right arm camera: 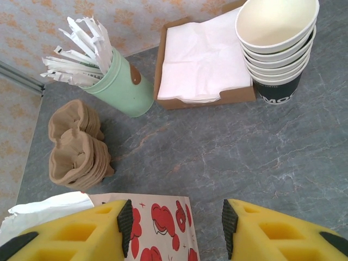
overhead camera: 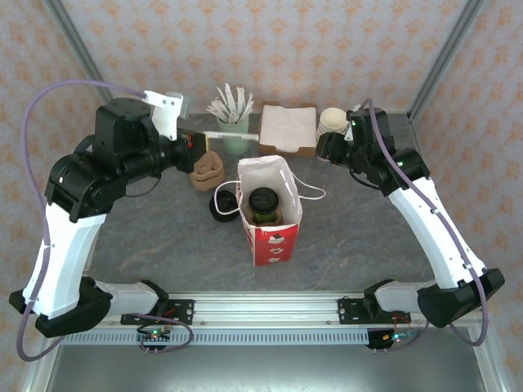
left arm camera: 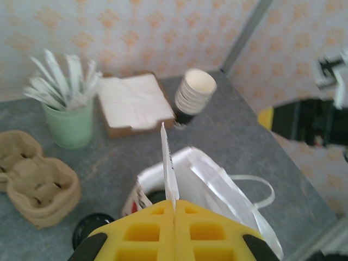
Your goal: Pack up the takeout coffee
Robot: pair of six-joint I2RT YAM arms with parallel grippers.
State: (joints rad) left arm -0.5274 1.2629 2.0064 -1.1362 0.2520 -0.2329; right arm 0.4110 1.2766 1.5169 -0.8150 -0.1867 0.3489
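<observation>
Pinching a thin wrapped stick (left arm camera: 168, 157) in the left end effector (left arm camera: 175, 217) near the bag (overhead camera: 270, 238); risking slipping loose or missing the opening beside the coffee (overhead camera: 263, 202). Holding the right end effector (right arm camera: 176, 223) apart, empty.

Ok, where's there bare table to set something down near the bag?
Free: the tabletop right of the paper bag, out to the right arm, and the strip between bag and front rail. Crowded: the back row of green cup, napkin tray and cup stack, plus the bag's left, with cup carriers and black lids.
</observation>
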